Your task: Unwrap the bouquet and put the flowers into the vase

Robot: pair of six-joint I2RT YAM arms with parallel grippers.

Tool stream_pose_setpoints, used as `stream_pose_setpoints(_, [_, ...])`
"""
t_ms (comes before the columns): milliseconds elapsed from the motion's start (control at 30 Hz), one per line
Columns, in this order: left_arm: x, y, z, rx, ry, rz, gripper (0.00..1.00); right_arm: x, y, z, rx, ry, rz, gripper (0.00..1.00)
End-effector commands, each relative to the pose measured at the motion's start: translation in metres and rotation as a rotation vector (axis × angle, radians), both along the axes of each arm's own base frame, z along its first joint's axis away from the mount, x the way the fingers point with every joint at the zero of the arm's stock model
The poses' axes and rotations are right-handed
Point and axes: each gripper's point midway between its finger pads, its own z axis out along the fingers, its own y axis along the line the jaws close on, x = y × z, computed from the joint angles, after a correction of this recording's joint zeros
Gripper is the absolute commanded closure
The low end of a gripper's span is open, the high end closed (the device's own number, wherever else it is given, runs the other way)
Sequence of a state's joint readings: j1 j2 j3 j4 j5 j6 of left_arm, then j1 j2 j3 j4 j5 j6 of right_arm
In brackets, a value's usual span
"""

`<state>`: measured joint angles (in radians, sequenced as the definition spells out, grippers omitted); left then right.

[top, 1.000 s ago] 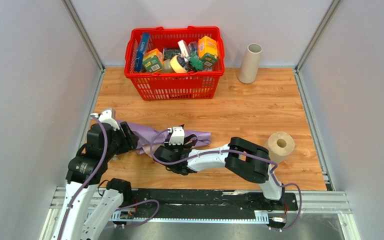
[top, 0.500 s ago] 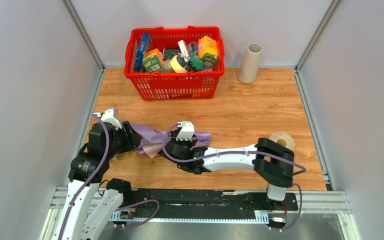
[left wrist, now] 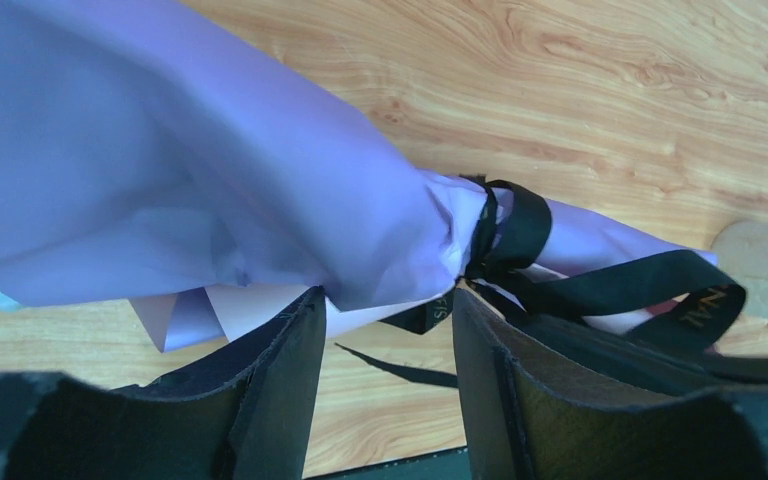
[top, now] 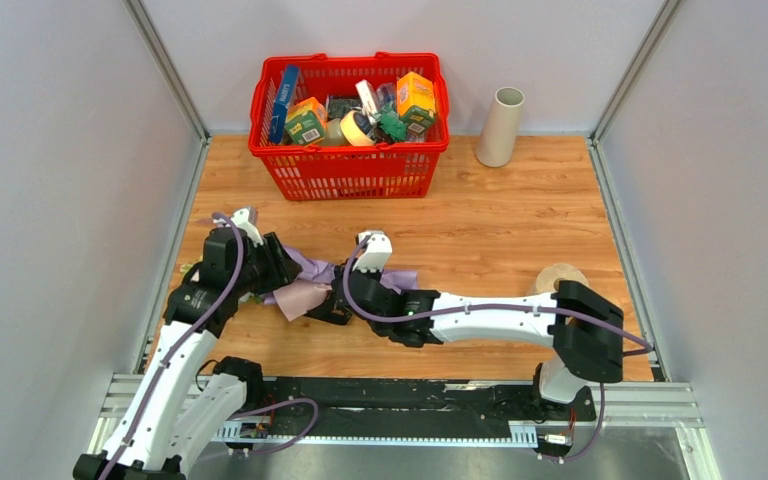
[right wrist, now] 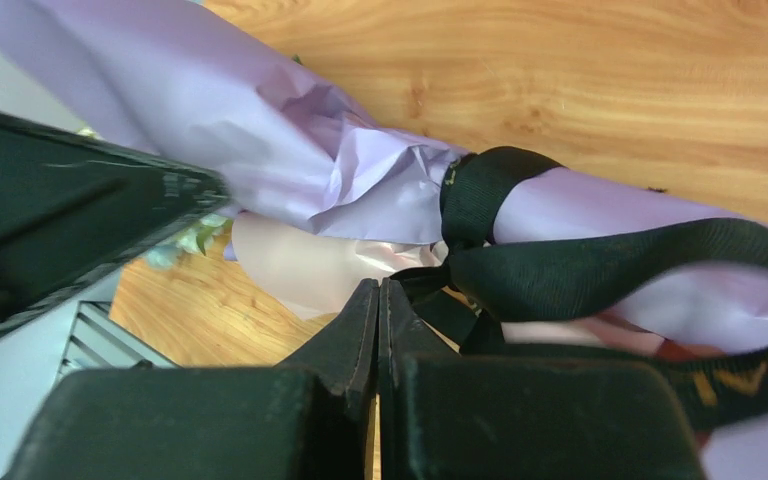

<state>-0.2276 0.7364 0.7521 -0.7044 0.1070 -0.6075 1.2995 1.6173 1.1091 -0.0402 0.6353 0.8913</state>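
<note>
- While the black ribbon (right wrist: 480,190) is knotted around the lilac paper (left wrist: 160,150), the step in hand is judged to be untying, the first stage of unwrapping.
- Task object: the bouquet (top: 303,287) lies flat on the bench (top: 480,220) at 8 o'clock in the top view, between the two claws. The flowers (right wrist: 192,238) are almost wholly hidden inside the paper.
- Left claw (left wrist: 385,300): the jaws stand apart and straddle the lower paper edge and a ribbon tail, at 8 o'clock of the knot in the left wrist view. Nothing is clamped.
- Right claw (right wrist: 378,290): the jaws are pressed fully together, with the tips against the knot area. Whether a ribbon tail is pinched between them cannot be told.
- Next move, as a judgement: steady the wrap with one claw and draw a loose tail away from the knot with the other. Confirm that the bow releases before peeling the paper.
- Vase (top: 500,125): upright at 1 o'clock, well apart from the bouquet. Nothing projects from its mouth.
- Red basket (top: 350,175): at 12 o'clock, holding boxed groceries (top: 415,97) and a tape roll (top: 355,127). It is not part of the task.
</note>
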Motion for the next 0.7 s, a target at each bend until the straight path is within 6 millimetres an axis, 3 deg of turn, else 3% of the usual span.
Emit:
stream_pose_setpoints(0, [0.015, -0.007, -0.013, -0.048, 0.011, 0.024, 0.43, 0.001, -0.002, 0.041, 0.112, -0.054, -0.003, 1.0])
stream_pose_setpoints(200, [0.02, -0.01, -0.046, -0.045, 0.098, 0.041, 0.46, -0.003, -0.005, 0.026, 0.112, -0.018, 0.004, 1.0])
stream_pose_setpoints(533, [0.007, -0.009, -0.081, -0.086, 0.136, 0.087, 0.48, 0.015, -0.014, 0.071, 0.218, -0.046, -0.049, 1.0])
stream_pose_setpoints(667, [0.005, -0.01, -0.091, -0.114, 0.138, 0.109, 0.48, 0.018, -0.013, 0.08, 0.251, -0.039, -0.057, 1.0])
